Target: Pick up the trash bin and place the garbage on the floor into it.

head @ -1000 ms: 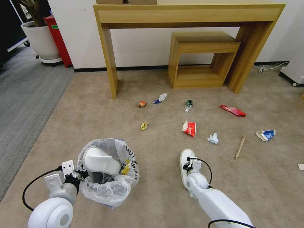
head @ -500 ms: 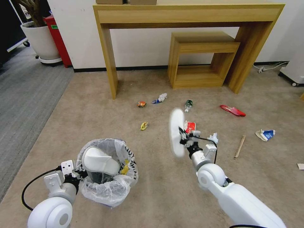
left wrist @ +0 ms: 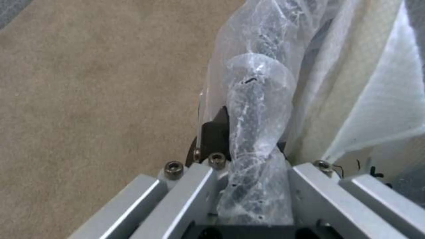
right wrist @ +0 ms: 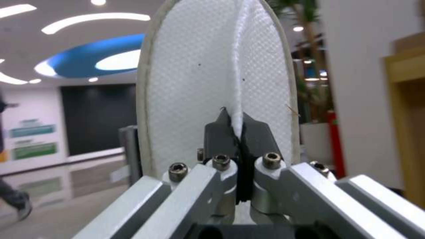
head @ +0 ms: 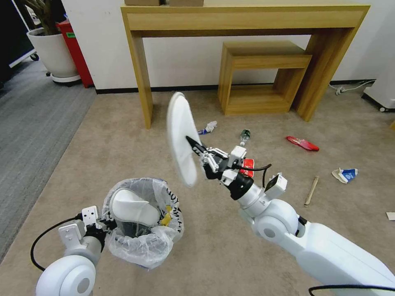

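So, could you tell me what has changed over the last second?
The right gripper, shut on the white slipper, lifted it off the floor and swung it left towards the trash bin. The left gripper still holds the bin's rim; the other litter stayed put.

Right tool (head: 193,144) raised, clamped, left tool (head: 108,225) low, clamped

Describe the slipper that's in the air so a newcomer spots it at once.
Start at the tall wooden table and come forward over the carpet. The slipper stands on edge, pinched by the right gripper. Its twin lies in the bin.
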You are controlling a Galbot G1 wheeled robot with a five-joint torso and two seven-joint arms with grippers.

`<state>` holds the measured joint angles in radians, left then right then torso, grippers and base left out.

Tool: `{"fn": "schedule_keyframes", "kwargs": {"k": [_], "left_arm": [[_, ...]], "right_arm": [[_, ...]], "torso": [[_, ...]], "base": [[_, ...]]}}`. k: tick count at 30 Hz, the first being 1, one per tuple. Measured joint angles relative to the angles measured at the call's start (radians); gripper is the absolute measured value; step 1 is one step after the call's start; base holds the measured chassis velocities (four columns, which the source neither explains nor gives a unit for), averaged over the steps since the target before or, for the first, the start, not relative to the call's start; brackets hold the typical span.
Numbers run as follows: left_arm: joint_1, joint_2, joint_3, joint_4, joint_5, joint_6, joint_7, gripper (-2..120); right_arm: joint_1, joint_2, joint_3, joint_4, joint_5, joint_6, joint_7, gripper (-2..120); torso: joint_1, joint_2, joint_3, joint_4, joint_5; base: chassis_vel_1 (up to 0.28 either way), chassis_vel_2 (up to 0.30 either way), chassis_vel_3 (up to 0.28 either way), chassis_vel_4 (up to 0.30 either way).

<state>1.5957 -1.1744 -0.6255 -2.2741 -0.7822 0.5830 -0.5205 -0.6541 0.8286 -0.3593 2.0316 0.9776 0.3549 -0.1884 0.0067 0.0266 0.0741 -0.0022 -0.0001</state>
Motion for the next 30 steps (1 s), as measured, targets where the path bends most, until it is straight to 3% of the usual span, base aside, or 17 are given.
{"fn": "schedule_keyframes", "kwargs": {"k": [11,30], "left_arm": [[0.048,-0.018,-0.023,-0.069,-0.001,0.006,-0.001,1],[0.087,-0.021,-0.043,-0.111,0.001,0.002,0.001,1]], "right_arm": [[0.201,0.079,-0.304,-0.129,-0.043,0.038,-0.041,0],[0.292,0.187,-0.490,-0.276,-0.087,0.070,-0.036,0]], "torso": [[0.000,0.000,0.000,0.0001,0.0000],[0.000,0.000,0.000,-0.0001,0.0000]], "base": [[0.000,0.000,0.000,0.000],[0.000,0.000,0.000,0.000]]}}
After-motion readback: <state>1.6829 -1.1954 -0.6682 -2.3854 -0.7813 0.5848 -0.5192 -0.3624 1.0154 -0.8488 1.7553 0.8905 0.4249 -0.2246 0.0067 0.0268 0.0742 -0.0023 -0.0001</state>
